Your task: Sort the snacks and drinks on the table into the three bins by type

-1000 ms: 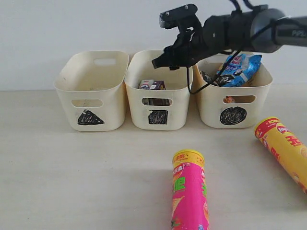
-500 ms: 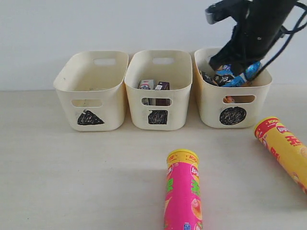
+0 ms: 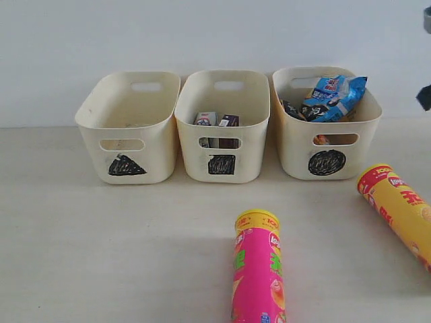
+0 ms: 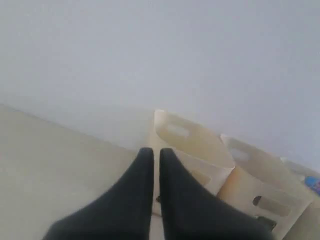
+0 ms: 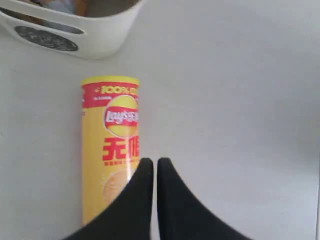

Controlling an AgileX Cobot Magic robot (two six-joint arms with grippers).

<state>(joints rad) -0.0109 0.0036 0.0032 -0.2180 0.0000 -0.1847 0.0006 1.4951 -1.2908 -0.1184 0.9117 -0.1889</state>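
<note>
Three cream bins stand in a row: triangle bin [image 3: 128, 128], square bin [image 3: 222, 128], circle bin [image 3: 326, 124]. The square bin holds the blue-and-white carton [image 3: 205, 119] and dark purple carton [image 3: 228, 121]. In the circle bin sits the blue-white-black bag [image 3: 330, 97]; an orange patch [image 3: 323, 140] shows through the handle cut-out. The pink tube [image 3: 259, 276] lies at the front, the yellow tube [image 3: 401, 212] at the right. My right gripper [image 5: 150, 161] is shut and empty above the table beside the yellow tube [image 5: 110, 145]. My left gripper [image 4: 153, 150] is shut and empty, short of the triangle bin [image 4: 195, 150].
A plain white wall runs behind the bins. A dark bit of the right arm [image 3: 424, 97] shows at the exterior view's right edge. The triangle bin looks empty inside.
The right arm has swung from above the square and circle bins to the right, almost out of the exterior view. The pink tube has shifted slightly. The bag in the circle bin is uncovered again.
</note>
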